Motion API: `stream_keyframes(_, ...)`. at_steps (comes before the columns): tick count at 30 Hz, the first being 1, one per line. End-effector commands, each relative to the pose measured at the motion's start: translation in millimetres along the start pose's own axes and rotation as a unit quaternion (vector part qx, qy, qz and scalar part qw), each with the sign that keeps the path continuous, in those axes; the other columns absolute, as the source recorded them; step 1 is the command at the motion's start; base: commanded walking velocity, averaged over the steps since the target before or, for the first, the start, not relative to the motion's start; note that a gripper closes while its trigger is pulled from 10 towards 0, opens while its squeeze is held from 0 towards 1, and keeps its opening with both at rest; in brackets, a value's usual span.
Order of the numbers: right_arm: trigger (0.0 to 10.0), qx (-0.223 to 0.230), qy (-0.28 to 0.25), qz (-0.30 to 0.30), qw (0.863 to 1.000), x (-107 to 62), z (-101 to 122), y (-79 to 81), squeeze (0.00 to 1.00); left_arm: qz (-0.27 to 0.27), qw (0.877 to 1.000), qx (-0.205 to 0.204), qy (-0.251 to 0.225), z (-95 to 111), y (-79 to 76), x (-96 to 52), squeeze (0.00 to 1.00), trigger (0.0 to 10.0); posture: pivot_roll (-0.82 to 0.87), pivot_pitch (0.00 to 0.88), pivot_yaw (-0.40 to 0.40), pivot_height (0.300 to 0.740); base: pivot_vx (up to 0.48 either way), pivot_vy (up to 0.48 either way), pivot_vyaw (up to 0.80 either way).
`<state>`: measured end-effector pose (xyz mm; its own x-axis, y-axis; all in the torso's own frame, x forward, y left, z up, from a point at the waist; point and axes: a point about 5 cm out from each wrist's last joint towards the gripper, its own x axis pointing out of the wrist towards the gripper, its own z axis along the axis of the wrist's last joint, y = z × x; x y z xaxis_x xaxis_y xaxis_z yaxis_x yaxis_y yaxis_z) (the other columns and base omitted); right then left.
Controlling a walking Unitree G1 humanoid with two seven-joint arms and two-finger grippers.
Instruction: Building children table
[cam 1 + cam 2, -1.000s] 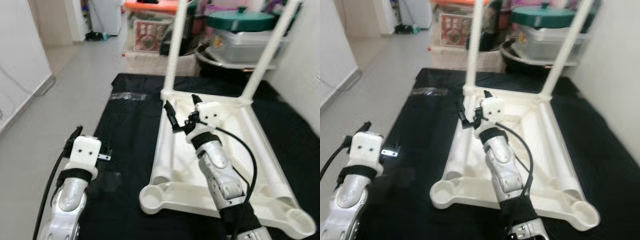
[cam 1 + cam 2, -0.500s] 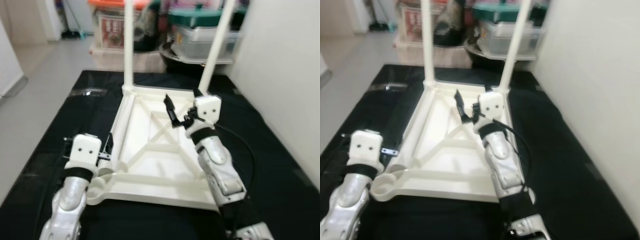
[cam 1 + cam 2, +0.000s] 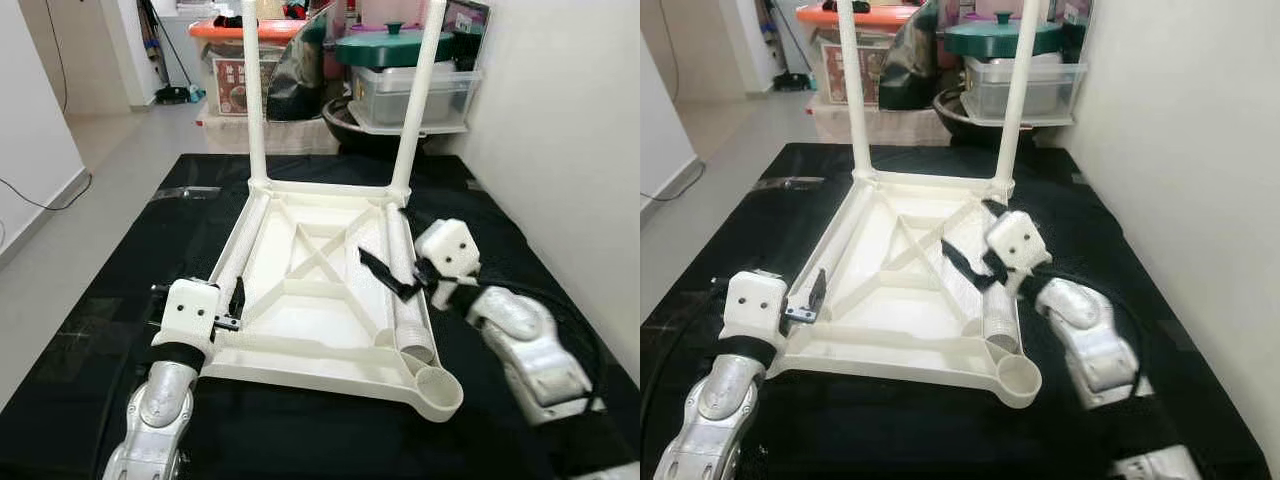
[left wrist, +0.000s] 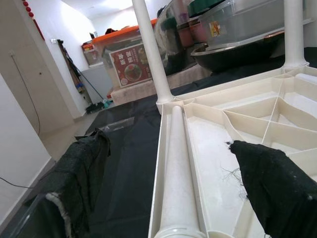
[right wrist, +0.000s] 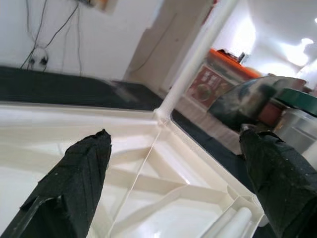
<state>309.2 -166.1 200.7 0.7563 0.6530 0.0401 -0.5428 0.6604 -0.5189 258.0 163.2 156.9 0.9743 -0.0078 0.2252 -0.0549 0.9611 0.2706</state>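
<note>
On the black-covered table, the white plastic children's table top (image 3: 330, 290) is lying upside down, its ribbed underside facing up. 2 white round legs (image 3: 253, 90) are standing upright in the table top's far corner sockets, and 2 more white tubes (image 3: 406, 300) are lying flat inside the table top, 1 along each long side rail. Beside the table top's near left corner, the left gripper (image 4: 168, 193) is hovering with its 2 black fingers spread wide on either side of the left-hand lying tube, touching nothing. Over the table top's right rail, the right gripper (image 3: 392, 268) is pointing inward across the ribs, its fingers also gaping wide and holding nothing. Beyond the table top's far edge, an orange-lidded clear storage box (image 3: 228, 62) and a green-lidded pot (image 3: 388, 45) are sitting among stacked containers.
</note>
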Motion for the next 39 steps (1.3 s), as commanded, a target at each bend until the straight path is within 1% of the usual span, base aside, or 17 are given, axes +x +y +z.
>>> stream_keyframes(1,10.0,-0.023,0.028,0.075,0.997,-6.6,-5,9.0,0.0,-0.004,1.0,0.004,0.006,-5,-0.3,0.5,0.0,10.0,0.03,0.0,-0.032,0.74,0.0,0.0,0.0)
stream_keyframes(2,10.0,-0.023,0.028,0.075,0.997,-6.6,-5,9.0,0.0,-0.004,1.0,0.004,0.006,-5,-0.3,0.5,0.0,10.0,0.03,0.0,-0.032,0.74,0.0,0.0,0.0)
stream_keyframes(4,10.0,-0.041,0.076,0.142,0.986,-22.3,-17,11.6,0.0,0.005,1.0,0.011,0.013,-7,2.8,0.0,0.0,10.0,0.04,0.0,-0.036,0.74,0.0,0.0,0.0)
stream_keyframes(6,10.0,-0.041,0.076,0.142,0.986,-22.3,-17,11.6,0.0,0.005,1.0,0.011,0.013,-7,2.8,0.0,0.0,10.0,0.04,0.0,-0.036,0.74,0.0,0.0,0.0)
stream_keyframes(8,10.0,-0.054,0.113,0.197,0.972,-39.8,-25,15.3,0.0,0.009,1.0,0.015,0.016,-8,4.9,-1.6,0.0,10.0,0.04,0.0,-0.037,0.74,0.0,0.0,0.0)
stream_keyframes(12,10.0,-0.057,0.125,0.213,0.967,-45.9,-27,16.6,0.0,0.009,1.0,0.016,0.017,-8,5.7,-2.3,0.0,10.0,0.03,0.0,-0.037,0.74,0.0,0.0,0.0)
stream_keyframes(16,10.0,-0.078,0.185,0.251,0.947,-67.0,-36,8.7,0.0,0.008,1.0,0.014,0.016,-9,3.5,0.9,0.0,10.0,0.01,0.0,-0.021,0.74,0.0,0.0,0.0)
stream_keyframes(17,10.0,-0.078,0.185,0.251,0.947,-67.0,-36,8.7,0.0,0.008,1.0,0.014,0.016,-9,3.5,0.9,0.0,10.0,0.01,0.0,-0.021,0.74,0.0,0.0,0.0)
stream_keyframes(19,10.0,-0.082,0.217,0.268,0.935,-76.8,-42,4.5,0.0,0.003,1.0,0.012,0.015,-9,0.6,2.6,0.0,10.0,0.01,0.0,-0.018,0.74,0.0,0.0,0.0)
stream_keyframes(20,10.0,-0.082,0.217,0.268,0.935,-76.8,-42,4.5,0.0,0.003,1.0,0.012,0.015,-9,0.6,2.6,0.0,10.0,0.01,0.0,-0.018,0.74,0.0,0.0,0.0)
stream_keyframes(21,10.0,-0.084,0.233,0.282,0.927,-82.1,-44,1.4,0.0,0.001,1.0,0.012,0.014,-9,0.8,3.6,0.0,10.0,0.01,0.0,-0.018,0.74,0.0,0.0,0.0)
stream_keyframes(27,10.0,-0.111,0.264,0.257,0.923,-77.7,-49,-10.7,0.0,0.007,1.0,0.015,0.016,-12,5.3,5.8,0.0,10.0,0.0,0.0,-0.024,0.74,0.0,0.0,0.0)
stream_keyframes(29,10.0,-0.118,0.276,0.232,0.925,-74.0,-52,-15.3,0.0,0.009,1.0,0.014,0.015,-11,5.2,6.0,0.0,10.0,0.0,0.0,-0.027,0.74,0.0,0.0,0.0)
stream_keyframes(30,10.0,-0.116,0.278,0.207,0.931,-68.9,-54,-18.2,0.0,0.011,1.0,0.013,0.015,-11,4.4,6.0,0.0,10.0,0.01,0.0,-0.032,0.74,0.0,0.0,0.0)
stream_keyframes(33,10.0,-0.116,0.278,0.207,0.931,-68.9,-54,-18.2,0.0,0.011,1.0,0.013,0.015,-11,4.4,6.0,0.0,10.0,0.01,0.0,-0.032,0.74,0.0,0.0,0.0)
stream_keyframes(35,10.0,-0.095,0.269,0.189,0.94,-62.5,-53,-13.9,0.0,0.011,1.0,0.011,0.015,-11,2.3,5.0,0.0,10.0,0.01,0.0,-0.031,0.74,0.0,0.0,0.0)
stream_keyframes(39,10.0,-0.088,0.267,0.192,0.94,-62.2,-54,-9.1,0.0,0.01,1.0,0.01,0.016,-12,1.6,4.4,0.0,10.0,0.01,0.0,-0.03,0.74,0.0,0.0,0.0)
